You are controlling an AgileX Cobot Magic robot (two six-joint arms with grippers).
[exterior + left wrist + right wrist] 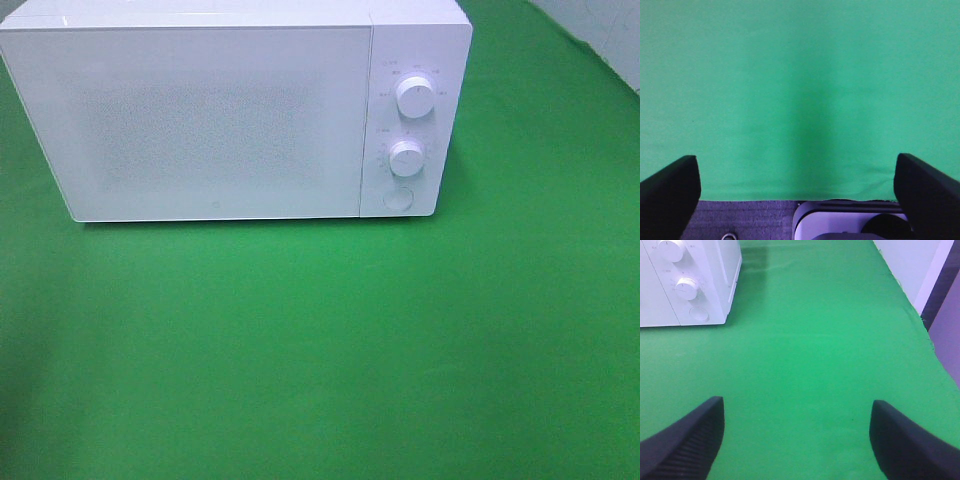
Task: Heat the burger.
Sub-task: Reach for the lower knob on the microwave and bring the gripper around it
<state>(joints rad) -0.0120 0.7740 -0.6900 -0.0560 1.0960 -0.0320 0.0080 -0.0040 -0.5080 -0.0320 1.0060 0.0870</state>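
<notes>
green cloth (320, 350) lies flat all around. both claws hang released over it, left claw (795, 167) and right claw (797, 407) holding nothing. well ahead of the right claw stands a white microwave (200, 120), door shut. where the burger is cannot be told.

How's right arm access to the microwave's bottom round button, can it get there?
Probably yes. The right gripper is open and empty, and only bare green cloth lies between it and the round button on the microwave front.
</notes>
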